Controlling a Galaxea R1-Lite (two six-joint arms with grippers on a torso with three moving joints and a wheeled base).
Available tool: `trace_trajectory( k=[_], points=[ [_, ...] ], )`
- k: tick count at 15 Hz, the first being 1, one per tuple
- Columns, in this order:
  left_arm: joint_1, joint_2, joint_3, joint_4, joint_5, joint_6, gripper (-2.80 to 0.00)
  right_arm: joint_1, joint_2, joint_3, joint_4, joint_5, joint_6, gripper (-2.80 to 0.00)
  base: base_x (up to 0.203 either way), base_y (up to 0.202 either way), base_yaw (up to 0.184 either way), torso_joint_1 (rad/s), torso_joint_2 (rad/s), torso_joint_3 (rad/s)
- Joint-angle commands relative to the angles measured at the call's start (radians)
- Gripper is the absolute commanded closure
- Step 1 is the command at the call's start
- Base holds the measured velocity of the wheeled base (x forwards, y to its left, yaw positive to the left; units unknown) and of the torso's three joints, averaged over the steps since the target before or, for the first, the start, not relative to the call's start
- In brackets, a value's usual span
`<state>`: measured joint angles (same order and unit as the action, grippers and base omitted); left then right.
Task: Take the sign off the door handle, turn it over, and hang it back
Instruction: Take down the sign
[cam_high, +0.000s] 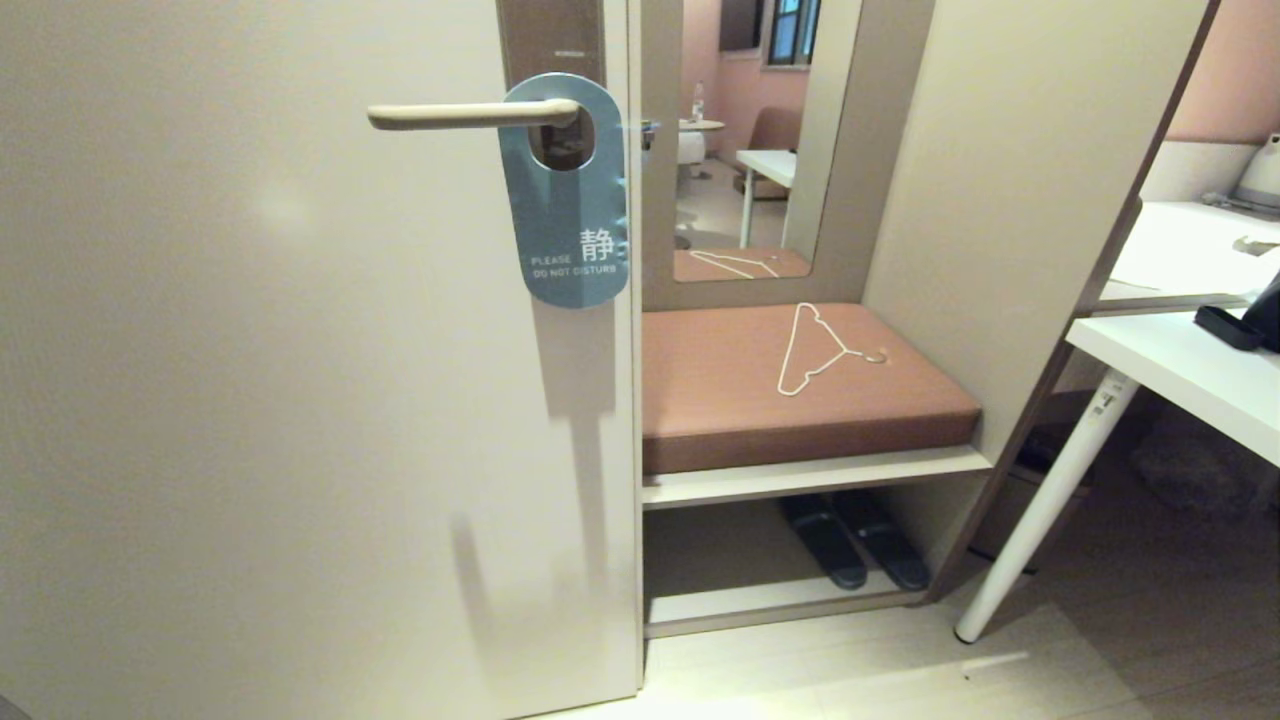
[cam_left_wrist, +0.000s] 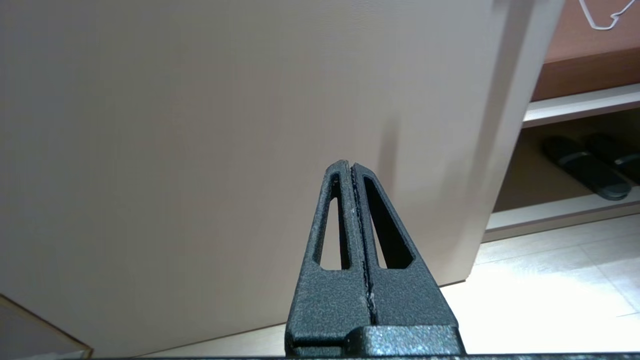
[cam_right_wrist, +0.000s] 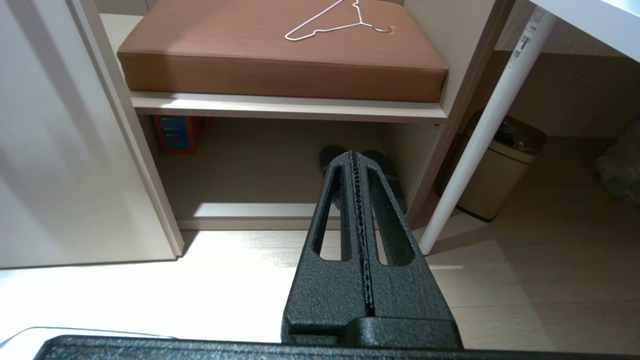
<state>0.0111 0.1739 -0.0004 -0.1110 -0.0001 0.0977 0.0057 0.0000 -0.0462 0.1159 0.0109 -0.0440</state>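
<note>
Left gripper (cam_left_wrist: 352, 167): shown from behind in its wrist view, the two black fingers (cam_left_wrist: 332, 225) pressed together along their full length, nothing held between them. Right gripper (cam_right_wrist: 354, 156): likewise seen from behind, its slotted fingers (cam_right_wrist: 387, 225) brought flush, the ribbed inner pads meeting, nothing gripped. Neither arm is included in the head view.

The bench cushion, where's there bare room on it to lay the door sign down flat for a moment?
The cushion is bare across its half nearer the door and along its front edge. The wire hanger takes up the back right part, beside the side panel. Below, the slippers fill the right of the lower shelf.
</note>
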Motion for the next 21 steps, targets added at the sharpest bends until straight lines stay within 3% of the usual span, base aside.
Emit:
trace_trajectory(
  k=[1, 12, 21],
  points=[
    [-0.002, -0.036, 0.000, 0.021, 0.004, -0.001, 0.00, 0.000, 0.000, 0.000, 0.001, 0.000, 0.000, 0.00, 0.000, 0.000, 0.000, 0.000, 0.00, 0.000],
    [-0.004, -0.164, 0.000, 0.104, 0.002, -0.010, 0.00, 0.000, 0.000, 0.000, 0.001, 0.001, 0.000, 0.00, 0.000, 0.000, 0.000, 0.000, 0.00, 0.000],
    [-0.008, -0.172, -0.001, 0.103, 0.011, -0.083, 0.00, 0.000, 0.000, 0.000, 0.001, 0.000, 0.000, 0.00, 0.000, 0.000, 0.000, 0.000, 0.00, 0.000]
  ],
)
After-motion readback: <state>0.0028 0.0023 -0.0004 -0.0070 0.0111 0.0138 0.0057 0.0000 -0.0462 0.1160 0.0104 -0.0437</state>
